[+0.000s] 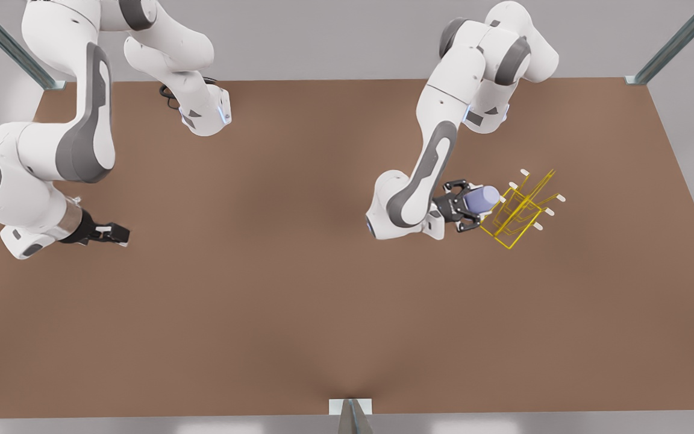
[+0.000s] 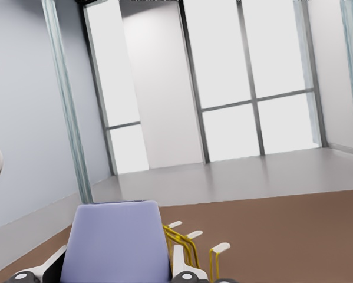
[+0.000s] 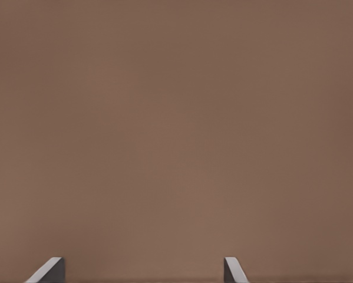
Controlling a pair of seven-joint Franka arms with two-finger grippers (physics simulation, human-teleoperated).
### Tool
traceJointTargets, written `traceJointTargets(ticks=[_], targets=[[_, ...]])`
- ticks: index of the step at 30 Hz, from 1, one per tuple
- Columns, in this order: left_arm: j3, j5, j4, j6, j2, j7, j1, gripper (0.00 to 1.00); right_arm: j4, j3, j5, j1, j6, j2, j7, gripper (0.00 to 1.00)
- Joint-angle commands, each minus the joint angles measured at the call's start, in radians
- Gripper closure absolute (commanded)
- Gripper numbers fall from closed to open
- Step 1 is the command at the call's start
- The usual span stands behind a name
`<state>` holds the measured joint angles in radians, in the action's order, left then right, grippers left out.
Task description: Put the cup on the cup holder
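Over the brown table (image 1: 262,313), left gripper (image 1: 470,210) clamping the cup (image 1: 481,198) beside the cup holder (image 1: 518,211) should align with a prong; right gripper (image 1: 119,234) waits, parted.

Even, diffuse light falls on the brown desk (image 1: 299,313), brightest at mid-frame and dimmer toward the lower centre of the front view. Shadows under the arms are faint. In the left wrist view, tall windows (image 2: 253,76) glow overexposed white, slightly soft.
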<state>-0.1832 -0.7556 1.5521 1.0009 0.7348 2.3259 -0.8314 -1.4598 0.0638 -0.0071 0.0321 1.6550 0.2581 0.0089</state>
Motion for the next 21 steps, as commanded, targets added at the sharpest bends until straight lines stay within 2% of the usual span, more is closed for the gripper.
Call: traceJointTargets(ticks=[1,5,6,7,21], targets=[[-0.007,-0.034,0.019,0.042,-0.006,0.102,0.002,0.16,0.009,0.001,0.001,-0.003,-0.003,0.007,-0.007,0.00],[-0.015,-0.087,0.088,0.076,-0.037,0.132,0.021,0.16,0.010,-0.001,0.002,0.000,-0.003,0.020,-0.006,0.00],[-0.016,-0.105,0.195,0.128,-0.106,0.156,0.021,0.16,0.015,-0.001,0.002,-0.001,-0.008,0.020,-0.006,0.00],[-0.016,-0.123,0.215,0.140,-0.106,0.173,0.028,0.16,0.019,-0.001,0.004,-0.003,-0.017,0.020,-0.007,0.00],[-0.016,-0.129,0.359,0.174,-0.140,0.253,0.031,0.16,0.026,0.001,-0.001,-0.003,-0.023,0.021,-0.004,0.00]])
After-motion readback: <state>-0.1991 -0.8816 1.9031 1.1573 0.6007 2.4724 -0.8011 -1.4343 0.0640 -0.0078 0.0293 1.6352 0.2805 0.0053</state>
